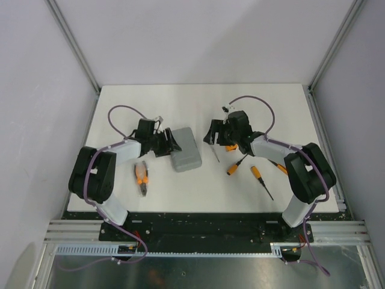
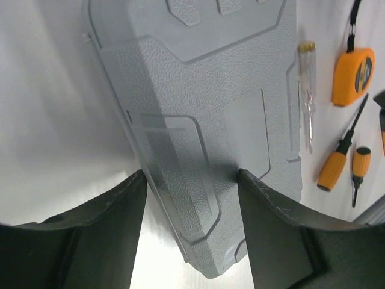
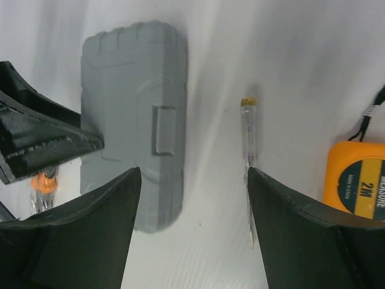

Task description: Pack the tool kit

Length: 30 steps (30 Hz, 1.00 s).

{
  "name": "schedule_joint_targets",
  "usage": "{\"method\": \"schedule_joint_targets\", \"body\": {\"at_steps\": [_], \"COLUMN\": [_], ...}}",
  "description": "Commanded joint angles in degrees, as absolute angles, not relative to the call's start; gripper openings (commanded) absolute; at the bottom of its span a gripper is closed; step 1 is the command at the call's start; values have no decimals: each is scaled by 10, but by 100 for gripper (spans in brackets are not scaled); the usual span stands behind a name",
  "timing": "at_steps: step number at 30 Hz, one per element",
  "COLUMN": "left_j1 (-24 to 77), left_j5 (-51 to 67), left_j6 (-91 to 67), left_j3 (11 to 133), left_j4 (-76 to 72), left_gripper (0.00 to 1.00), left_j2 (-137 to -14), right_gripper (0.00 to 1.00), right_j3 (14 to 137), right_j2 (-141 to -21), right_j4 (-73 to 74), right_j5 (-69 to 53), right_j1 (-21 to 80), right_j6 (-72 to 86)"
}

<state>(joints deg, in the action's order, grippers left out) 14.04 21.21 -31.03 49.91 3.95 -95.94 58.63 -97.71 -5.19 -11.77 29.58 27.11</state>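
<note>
The grey case is seen lying closed and flat on the white table, near its middle and between the two arms. The left gripper is held low at the case's left side with its jaws spread. In the wrist view, one finger is placed at the case's outer edge and the other over the textured lid, but whether either is touching cannot be told. Across the case, the right gripper is held over bare table with its jaws wide apart, and nothing is caught between them. A clear-handled tester screwdriver is seen just beside its right-hand finger, lying roughly parallel to the case's long side. The orange tape measure is found just beyond the tester, its black strap trailing away. From above, the pliers are seen on the table near the left arm, a little apart from the case. An orange-handled screwdriver and a second screwdriver are laid out loose near the right arm. Every tool in view is outside the case.
</note>
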Motion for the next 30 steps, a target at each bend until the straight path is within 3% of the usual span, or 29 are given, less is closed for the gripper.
{"method": "schedule_joint_targets", "body": {"at_steps": [1,8,12,17,20,30], "left_j1": [171,175,177,177,177,178], "left_j5": [211,199,195,177,170,172], "left_j6": [-309,-327,-337,-352,-358,-372], "left_j3": [444,392,381,390,395,428], "left_j4": [85,89,91,96,96,93], "left_gripper": [64,53,52,77,86,92], "left_j2": [-939,-873,-842,-814,-807,-812], "right_gripper": [75,60,56,56,58,55], "right_j3": [608,608,608,608,608,608], "right_j2": [-987,-991,-992,-979,-979,-1008], "right_j4": [-89,-37,-7,32,32,-22], "right_j5": [-136,-152,-138,-101,-103,-135], "right_j1": [308,328,357,382,386,391], "right_j6": [259,258,244,255,262,284]}}
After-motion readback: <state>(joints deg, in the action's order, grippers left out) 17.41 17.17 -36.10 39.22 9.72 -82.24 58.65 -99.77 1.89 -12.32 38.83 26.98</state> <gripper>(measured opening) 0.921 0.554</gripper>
